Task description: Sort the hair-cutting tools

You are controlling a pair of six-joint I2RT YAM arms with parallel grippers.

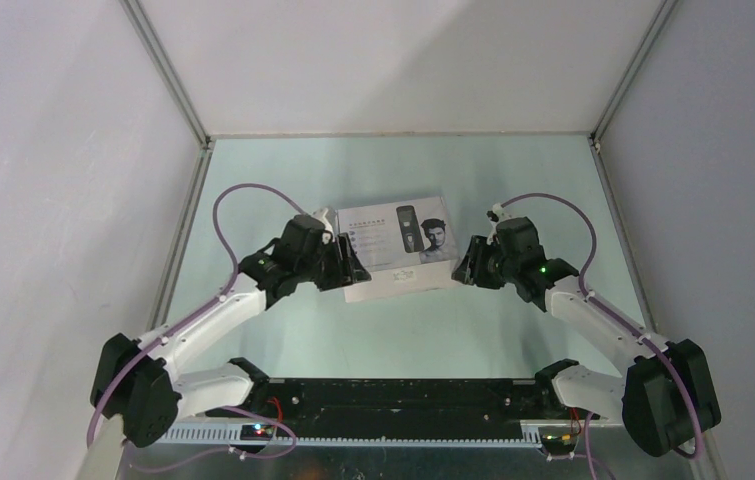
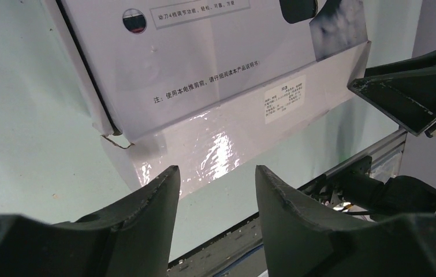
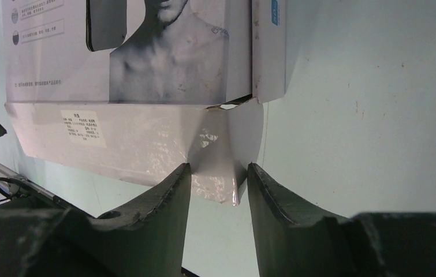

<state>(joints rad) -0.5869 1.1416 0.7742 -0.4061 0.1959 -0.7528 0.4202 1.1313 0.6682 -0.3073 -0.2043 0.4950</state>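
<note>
Both box ends covered: left claw released, right claw astride corner flap, grip untellable. Likely light, slippery cardboard; you grab its body, not flaps.

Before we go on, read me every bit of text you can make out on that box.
"注:使用本电推剪前,请仔细读本产品说明书!" on the box top face, left wrist view; one or two characters unsure.
"动刀4档调节功能" starts the line above it; the rest is unsure.
White sticker on the side flap: too small to read.
Print in the other views: blurred or too small.
</note>
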